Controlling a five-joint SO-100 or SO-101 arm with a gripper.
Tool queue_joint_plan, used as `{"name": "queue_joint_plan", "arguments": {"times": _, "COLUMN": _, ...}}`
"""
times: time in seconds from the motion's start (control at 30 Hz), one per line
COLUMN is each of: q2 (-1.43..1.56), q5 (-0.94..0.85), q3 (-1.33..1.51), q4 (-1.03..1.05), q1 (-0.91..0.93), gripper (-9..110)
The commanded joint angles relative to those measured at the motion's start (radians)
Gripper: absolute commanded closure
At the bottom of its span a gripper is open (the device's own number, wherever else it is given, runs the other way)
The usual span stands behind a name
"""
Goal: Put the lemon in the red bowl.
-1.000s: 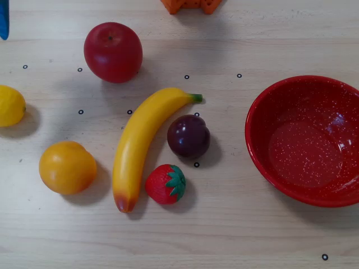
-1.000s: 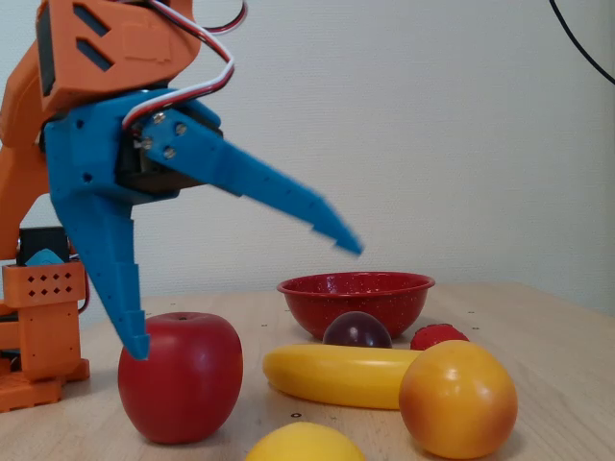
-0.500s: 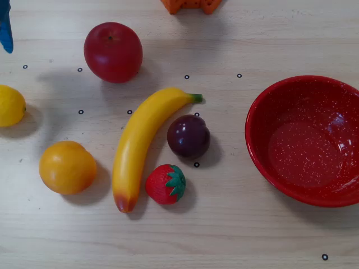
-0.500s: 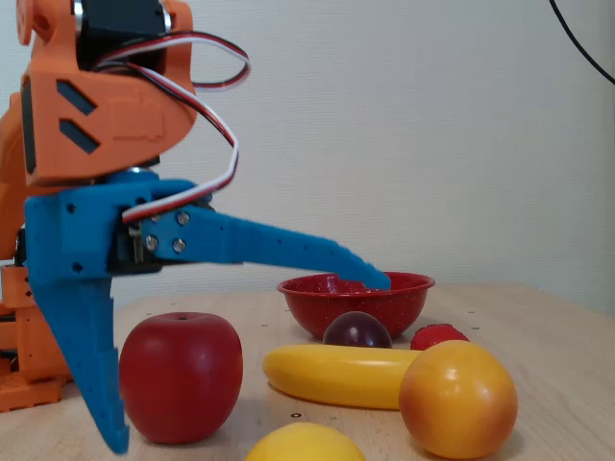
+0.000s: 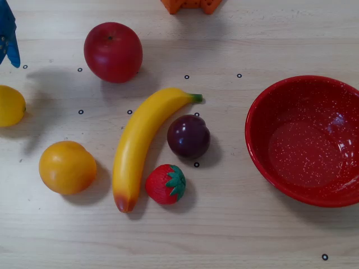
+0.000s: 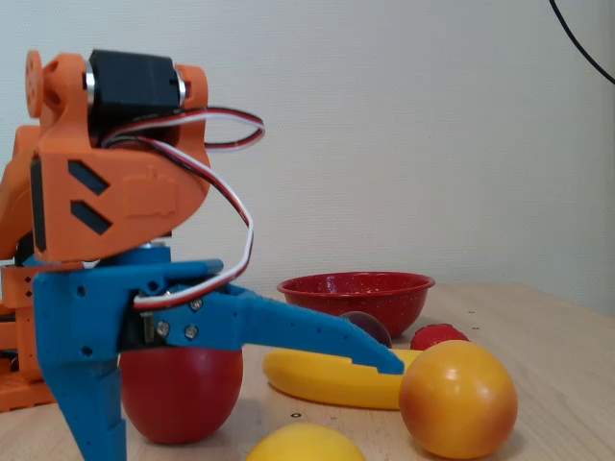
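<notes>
The lemon point(image 5: 10, 105) lies at the left edge of the overhead view, and only its top point(image 6: 306, 444) shows at the bottom of the fixed view. The red bowl point(image 5: 253, 130) sits empty at the far right, behind the fruit in the fixed view point(image 6: 384, 303). My blue gripper point(image 6: 250, 413) is wide open and low over the table. One finger points down in front of the apple, the other reaches right toward the banana. In the overhead view only one of its blue fingers point(image 5: 8, 35) shows at the top left, just above the lemon and apart from it.
Between lemon and bowl lie a red apple point(image 5: 113, 51), an orange fruit point(image 5: 67, 167), a banana point(image 5: 140, 143), a dark plum point(image 5: 188, 136) and a strawberry point(image 5: 166, 184). The arm's orange base point(image 5: 190, 4) is at the top edge.
The gripper has come down from above the apple to near table height, still wide open. Its blue finger has come further into the overhead view toward the lemon. No fruit moved.
</notes>
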Motion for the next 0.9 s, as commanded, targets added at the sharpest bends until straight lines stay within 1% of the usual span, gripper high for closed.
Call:
{"name": "queue_joint_plan", "arguments": {"times": 0.0, "q2": 0.057, "q5": 0.017, "q3": -0.094, "q4": 0.028, "q1": 0.052, "gripper": 30}}
{"name": "queue_joint_plan", "arguments": {"times": 0.23, "q2": 0.005, "q5": 0.012, "q3": -0.100, "q4": -0.035, "q1": 0.069, "gripper": 30}}
{"name": "queue_joint_plan", "arguments": {"times": 0.87, "q2": -0.083, "q5": -0.018, "q3": -0.149, "q4": -0.121, "q1": 0.107, "gripper": 31}}
